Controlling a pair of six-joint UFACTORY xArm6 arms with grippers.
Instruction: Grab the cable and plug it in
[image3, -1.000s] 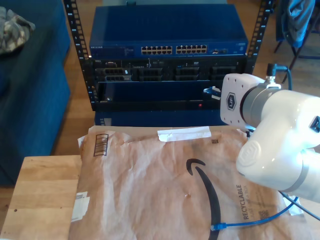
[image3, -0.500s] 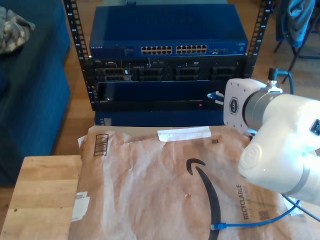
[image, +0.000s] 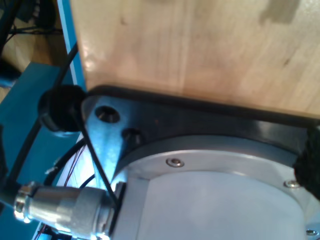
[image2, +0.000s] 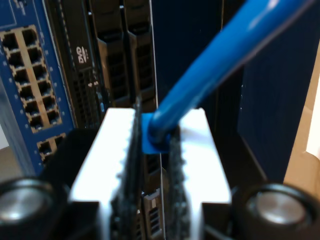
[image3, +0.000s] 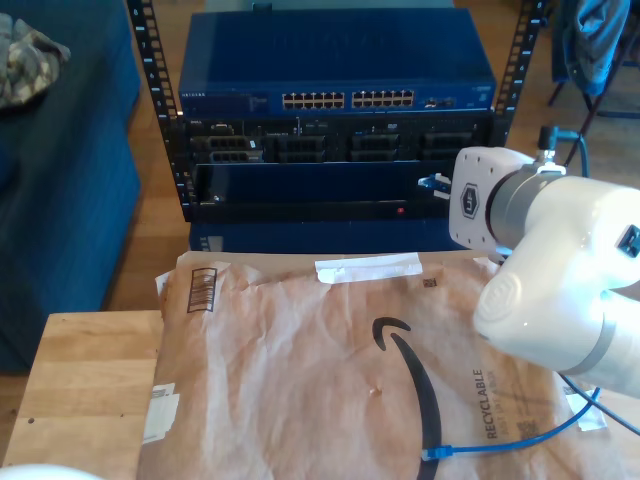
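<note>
Blue cable (image2: 210, 60) is pinched at its boot between the pressed-together pads of my second hand (image2: 152, 137), with the plug end pointing at the dark rack units; in the exterior view that end sits at about 3 o'clock, just in front of the rack (image3: 300, 150), while the cable's other plug lies on the brown paper envelope (image3: 330, 370) at about 5 o'clock. As for my first hand, I cannot tell whether it is spread or closed. The likely trouble is alignment: the port rows of the blue switch (image3: 340, 75) lie up toward 12 o'clock, well apart from the plug, and the cable leaves the pads at a slant, so the plug may meet a port crooked, jam on its edge or twist in the grip. The slack trailing under the arm could also drag and tug the plug off line. Compared with a second ago, the wrist and plug have drifted slightly toward 3 o'clock, and the loose end has not moved.
</note>
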